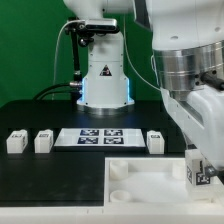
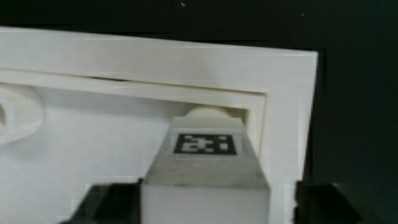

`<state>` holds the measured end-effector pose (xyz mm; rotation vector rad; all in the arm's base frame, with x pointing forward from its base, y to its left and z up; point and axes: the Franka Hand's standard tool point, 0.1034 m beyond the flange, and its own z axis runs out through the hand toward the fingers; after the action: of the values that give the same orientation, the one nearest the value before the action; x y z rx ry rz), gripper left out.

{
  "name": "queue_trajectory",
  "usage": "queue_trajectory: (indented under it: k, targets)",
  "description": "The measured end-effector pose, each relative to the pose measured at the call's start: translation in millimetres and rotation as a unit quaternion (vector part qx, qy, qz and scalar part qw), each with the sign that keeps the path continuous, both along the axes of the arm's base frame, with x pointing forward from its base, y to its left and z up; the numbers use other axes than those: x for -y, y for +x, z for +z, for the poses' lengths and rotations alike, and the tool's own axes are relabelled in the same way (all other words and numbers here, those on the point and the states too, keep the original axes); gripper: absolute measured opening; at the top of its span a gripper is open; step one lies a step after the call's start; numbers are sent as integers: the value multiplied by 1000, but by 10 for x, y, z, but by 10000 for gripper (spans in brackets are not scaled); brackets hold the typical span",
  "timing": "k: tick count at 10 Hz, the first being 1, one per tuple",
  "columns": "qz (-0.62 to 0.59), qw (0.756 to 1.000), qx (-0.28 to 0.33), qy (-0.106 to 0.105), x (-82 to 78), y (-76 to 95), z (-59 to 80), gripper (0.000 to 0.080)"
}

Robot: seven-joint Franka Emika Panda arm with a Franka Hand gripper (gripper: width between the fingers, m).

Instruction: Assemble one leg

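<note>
My gripper (image 1: 200,180) is partly open around a leg (image 1: 199,172), a small white block with a black-and-white tag. The leg stands upright at the near corner of the large white square tray-like piece (image 1: 140,180), on the exterior view's right. In the wrist view the leg (image 2: 205,165) sits between my dark fingers (image 2: 111,205), and its far end reaches into the corner of the tray-like piece (image 2: 107,60). I cannot tell whether it is seated in the corner socket. Three more legs stand on the table: two at the left (image 1: 16,142) (image 1: 43,142), one further right (image 1: 155,140).
The marker board (image 1: 100,136) lies flat between the loose legs. The robot base (image 1: 103,80) stands behind it with a cable beside it. The table is black. A round socket of the tray-like piece (image 1: 121,171) shows at its left corner.
</note>
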<state>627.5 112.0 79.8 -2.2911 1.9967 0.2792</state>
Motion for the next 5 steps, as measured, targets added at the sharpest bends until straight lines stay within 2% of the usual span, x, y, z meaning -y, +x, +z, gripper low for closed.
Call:
queue_trajectory:
  k: [1, 2, 3, 5]
  targets:
    - [43, 999, -18, 0, -59, -87, -25, 536]
    - [110, 994, -11, 8, -71, -97, -43, 536]
    - [201, 979, 5, 15, -78, -103, -42, 626]
    - [299, 954, 25, 25, -90, -102, -44, 642]
